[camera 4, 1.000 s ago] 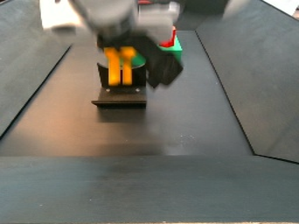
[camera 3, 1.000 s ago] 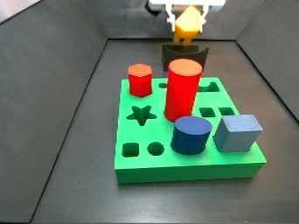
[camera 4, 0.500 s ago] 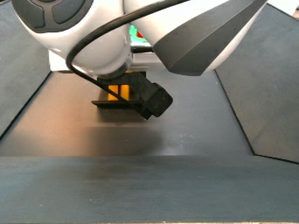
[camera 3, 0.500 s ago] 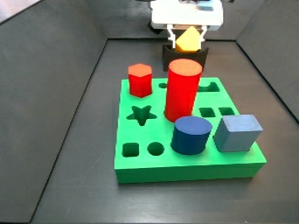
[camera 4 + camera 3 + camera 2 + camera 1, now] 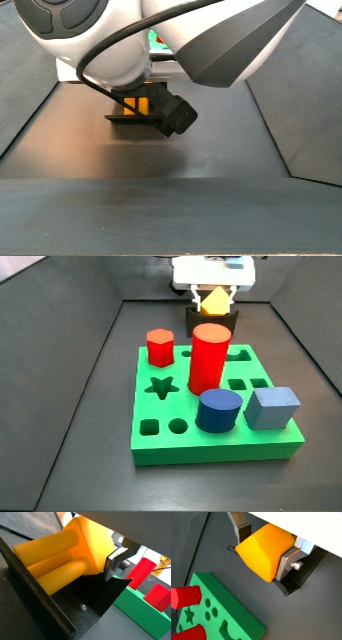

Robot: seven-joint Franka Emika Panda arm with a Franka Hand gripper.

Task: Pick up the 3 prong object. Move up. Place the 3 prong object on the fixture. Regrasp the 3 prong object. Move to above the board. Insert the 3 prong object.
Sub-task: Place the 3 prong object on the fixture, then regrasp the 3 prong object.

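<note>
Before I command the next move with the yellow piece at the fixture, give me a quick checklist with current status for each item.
1. Gripper at the fixture, at the far end of the board: ok.
2. Silver fingers on both sides of the yellow piece: ok in both wrist views.
3. Fingers pressed firmly on the piece: cannot tell; they look to be touching it, but the grip force does not show.
4. Piece seated on the fixture: ok; a wrist view shows its prongs lying against the dark bracket.
5. Path toward the board: not ok for a low move; the tall red cylinder stands just in front, so lift first.
6. Target hole: cannot tell from these views.
</note>
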